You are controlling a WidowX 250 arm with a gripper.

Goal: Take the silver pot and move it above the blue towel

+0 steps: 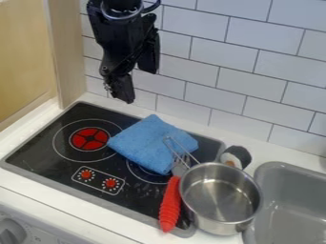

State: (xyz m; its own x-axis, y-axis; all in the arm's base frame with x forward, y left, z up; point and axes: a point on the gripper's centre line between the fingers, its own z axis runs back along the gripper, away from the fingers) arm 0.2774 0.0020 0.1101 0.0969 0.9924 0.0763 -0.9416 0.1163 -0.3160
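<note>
a round, open silver pot (220, 196) sits upright across the black stove's (38, 148) lower right corner and the white counter (258, 155), its wire handle (185, 150) over the blue towel (147, 142), which lies loosely folded on the stove.

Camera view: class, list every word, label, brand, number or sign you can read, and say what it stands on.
No text can be read for certain.
Grey knob: marks beside it, too small to read.
Black stove: strokes around two red dots, no legible letters.
Silver pot, blue towel: no lettering seen.
</note>
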